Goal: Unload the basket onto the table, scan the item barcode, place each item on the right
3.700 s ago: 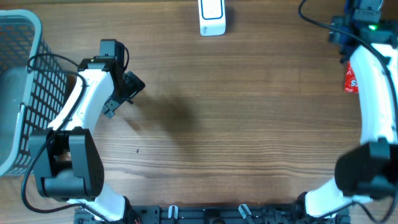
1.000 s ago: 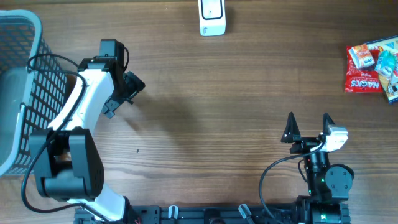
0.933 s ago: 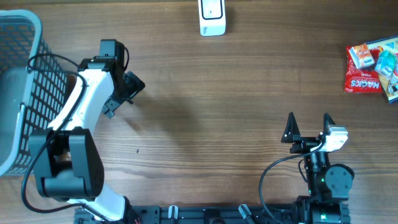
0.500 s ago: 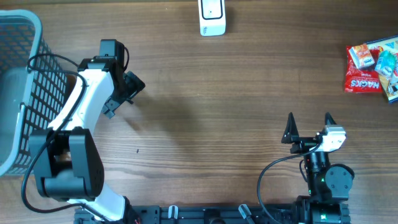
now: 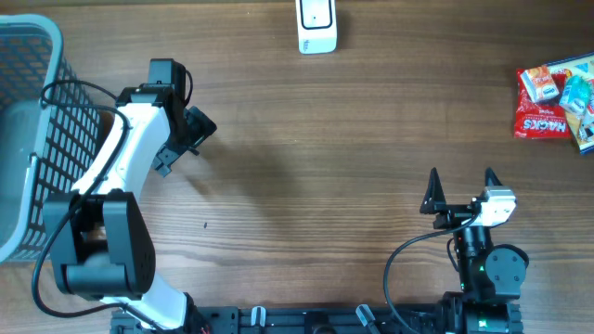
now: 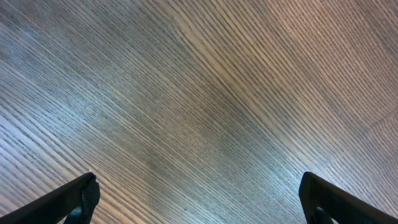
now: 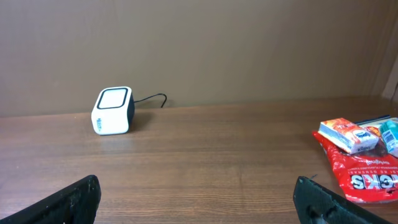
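Snack packets (image 5: 554, 100) lie at the far right edge of the desk (image 5: 325, 195), well apart from the white scanner (image 5: 316, 26) (far centre). Right end effector (image 5: 461, 178) and left end effector (image 5: 183, 141): jaws apart, holding nothing.

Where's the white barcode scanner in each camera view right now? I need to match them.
Overhead: scanner at the top edge, centre.
Left wrist: not in it, only wood table.
Right wrist: scanner left of centre, near the table's far edge.
Shared landmark: red snack packet, at the right in overhead and right wrist.
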`<state>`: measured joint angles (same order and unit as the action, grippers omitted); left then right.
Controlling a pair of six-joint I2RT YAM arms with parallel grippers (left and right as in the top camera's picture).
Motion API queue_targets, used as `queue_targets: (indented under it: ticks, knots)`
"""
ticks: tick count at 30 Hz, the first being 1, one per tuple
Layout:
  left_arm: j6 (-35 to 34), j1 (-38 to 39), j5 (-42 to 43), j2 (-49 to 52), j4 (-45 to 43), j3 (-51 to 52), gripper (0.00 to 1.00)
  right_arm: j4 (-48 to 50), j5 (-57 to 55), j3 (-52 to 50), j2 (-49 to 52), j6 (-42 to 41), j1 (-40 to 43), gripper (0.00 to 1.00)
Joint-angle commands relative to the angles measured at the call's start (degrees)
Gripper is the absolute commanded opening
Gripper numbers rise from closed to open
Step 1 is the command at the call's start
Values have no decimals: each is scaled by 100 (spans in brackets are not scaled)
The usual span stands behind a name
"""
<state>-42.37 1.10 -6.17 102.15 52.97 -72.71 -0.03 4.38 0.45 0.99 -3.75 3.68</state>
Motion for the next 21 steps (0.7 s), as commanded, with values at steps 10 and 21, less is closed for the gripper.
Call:
queue_targets:
  ticks: [10, 21]
  knots:
    - [-50, -22, -57, -7, 4, -4, 100, 4, -101, -15, -79, 63, 35, 100]
    - [1370, 1069, -9, -3421, -2170, 2590, 100, 4, -101, -15, -79, 61, 35, 100]
